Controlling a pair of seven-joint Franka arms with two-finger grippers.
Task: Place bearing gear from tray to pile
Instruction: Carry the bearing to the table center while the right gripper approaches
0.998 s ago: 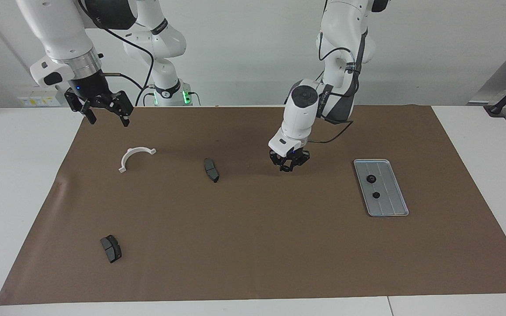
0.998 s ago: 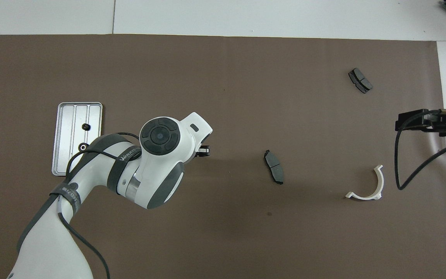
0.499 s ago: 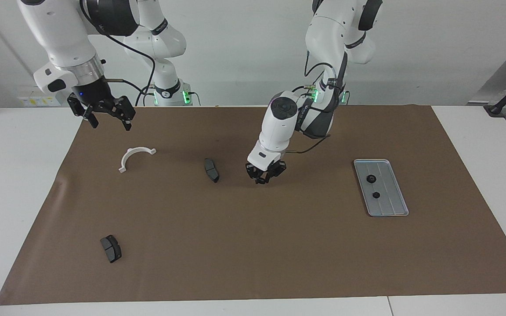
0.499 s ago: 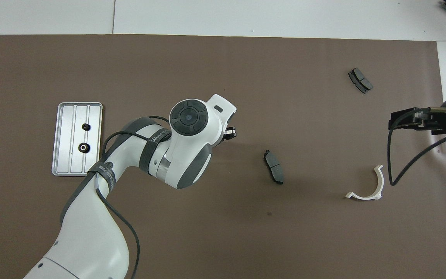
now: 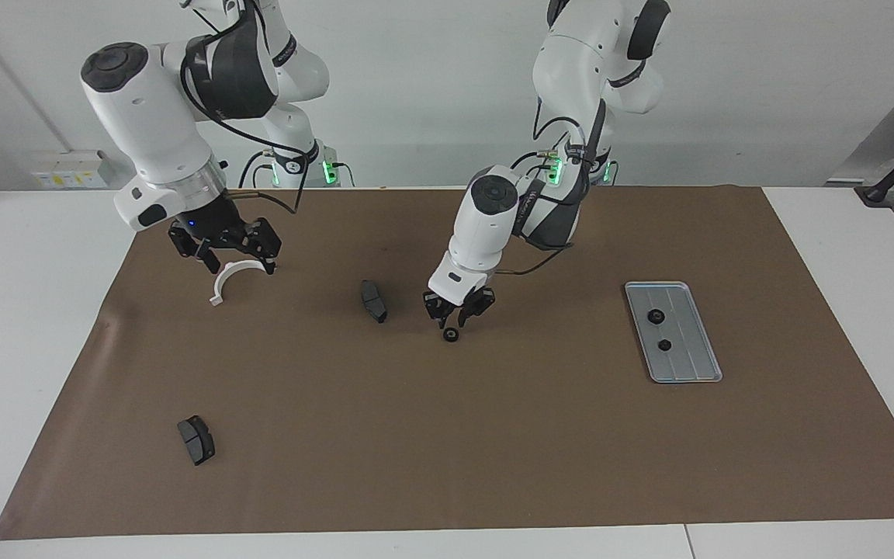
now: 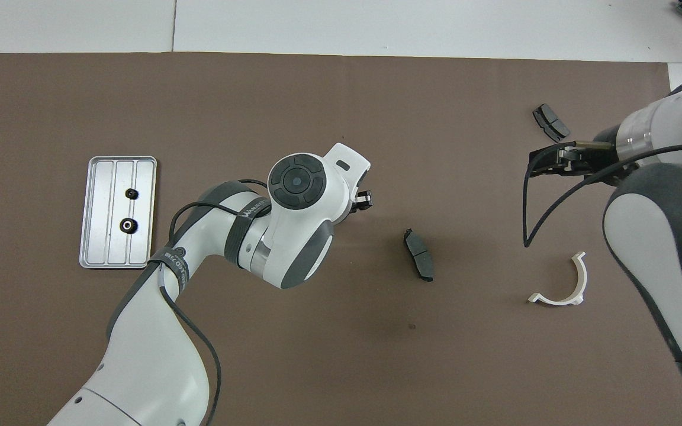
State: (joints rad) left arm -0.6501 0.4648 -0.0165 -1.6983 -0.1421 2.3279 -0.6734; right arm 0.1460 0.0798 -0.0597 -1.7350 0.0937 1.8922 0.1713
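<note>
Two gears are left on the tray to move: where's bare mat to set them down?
Widest bare brown mat: farther from the robots than the bearing gear, between the lone brake pad and the tray. Also bare between gear and tray. Crowded: middle brake pad beside the open left gripper; the open right gripper over mat near the lone brake pad.

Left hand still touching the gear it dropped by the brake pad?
Apart. The facing view shows the gear lying on the mat just below the left hand's open fingertips, with brown mat visible between them.
</note>
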